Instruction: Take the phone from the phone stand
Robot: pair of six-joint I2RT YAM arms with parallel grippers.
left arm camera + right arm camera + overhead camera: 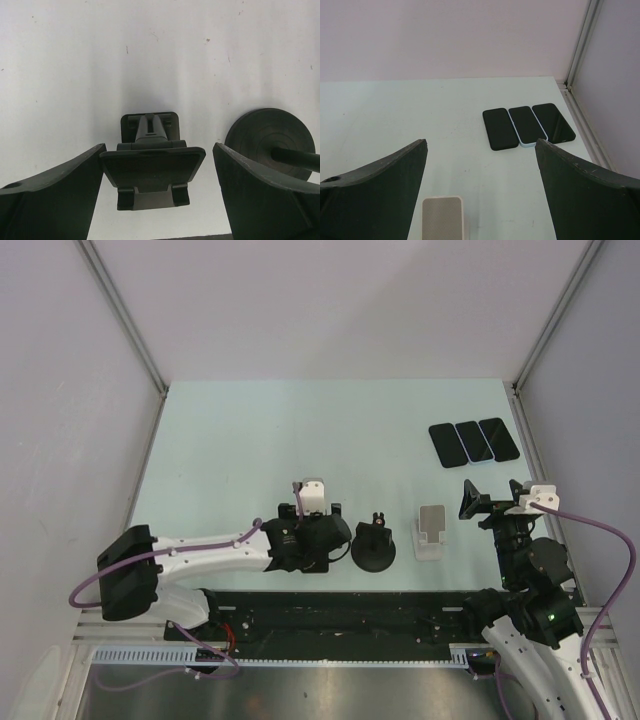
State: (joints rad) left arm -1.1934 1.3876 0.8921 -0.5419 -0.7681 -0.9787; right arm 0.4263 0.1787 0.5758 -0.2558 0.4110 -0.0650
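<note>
A black phone stand [152, 170] stands on the table between the fingers of my left gripper [159, 146], and its plate is bare. The left finger [60, 195] is at the plate's edge, while the right finger [265, 195] stands apart from it; the jaws are open. From above, this gripper [318, 530] covers the stand. Three dark phones [471, 441] lie flat side by side at the back right, also seen as phones [526, 125] in the right wrist view. My right gripper [478, 502] hangs open and empty, its fingers pointing toward them [481, 142].
A black stand with a round base [373, 545] sits just right of my left gripper, its base [270, 140] close to the right finger. A white stand [431, 530] with a bare grey plate [443, 217] stands in front of my right gripper. Walls enclose the table.
</note>
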